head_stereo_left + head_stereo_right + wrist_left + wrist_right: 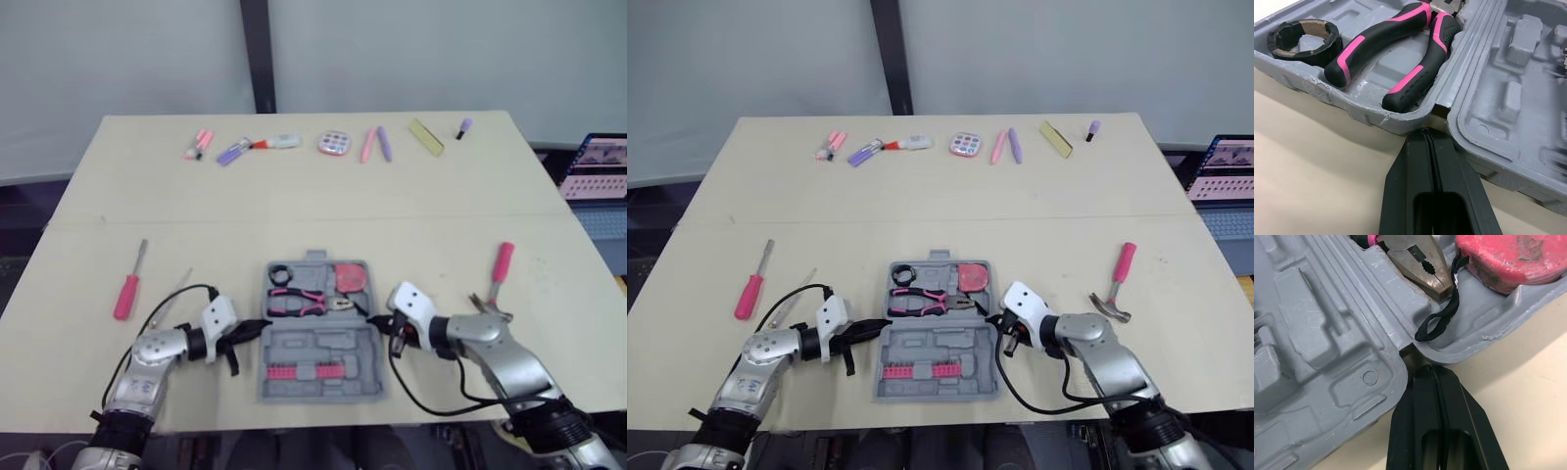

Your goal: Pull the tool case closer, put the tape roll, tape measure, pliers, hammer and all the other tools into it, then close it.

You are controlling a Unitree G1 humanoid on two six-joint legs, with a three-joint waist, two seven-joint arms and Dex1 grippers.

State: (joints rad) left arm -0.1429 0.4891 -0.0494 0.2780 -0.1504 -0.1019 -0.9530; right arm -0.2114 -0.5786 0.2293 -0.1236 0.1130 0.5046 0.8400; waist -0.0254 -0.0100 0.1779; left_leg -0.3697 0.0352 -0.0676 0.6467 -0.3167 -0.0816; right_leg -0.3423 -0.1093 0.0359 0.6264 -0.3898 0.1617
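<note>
The grey tool case lies open near the table's front edge. Its far half holds a black tape roll, pink-and-black pliers and a red tape measure. The near half holds a red strip of bits. My left gripper is shut, its tips touching the case's left edge at the hinge. My right gripper is shut too, tips against the hinge on the right edge. A pink-handled hammer lies right of the case. A pink-handled screwdriver lies to its left.
A thin metal tool lies beside the screwdriver. Along the table's far edge sits a row of small items: pink and purple markers, a round palette, a yellow block. A laptop stands off the table's right side.
</note>
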